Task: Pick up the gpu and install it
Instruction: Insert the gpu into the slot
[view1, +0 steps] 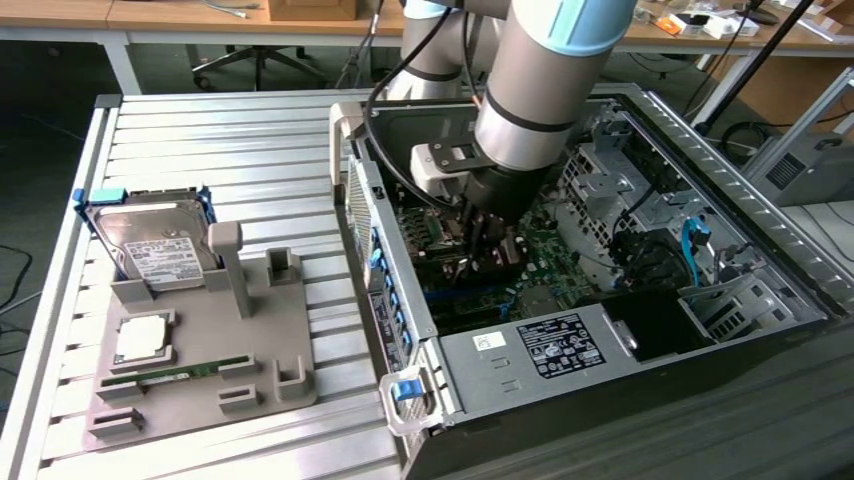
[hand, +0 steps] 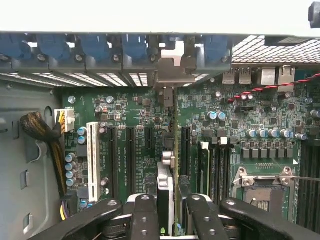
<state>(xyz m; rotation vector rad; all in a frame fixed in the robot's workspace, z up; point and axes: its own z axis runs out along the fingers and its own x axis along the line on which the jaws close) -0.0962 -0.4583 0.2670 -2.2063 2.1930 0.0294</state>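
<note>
Gripper (hand: 165, 212) down inside open case (view1: 747, 330), over motherboard (hand: 135, 130). Fingers (hand: 142, 215) closed on gpu (hand: 164, 187), card held edge-on between them. Gpu stands upright among the expansion slots, its bracket (hand: 170, 67) against the case's rear slot wall, beside white slot (hand: 93, 155).

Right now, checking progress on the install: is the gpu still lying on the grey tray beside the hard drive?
No. The end effector holds the gpu edge-on above the motherboard inside the computer case.
</note>
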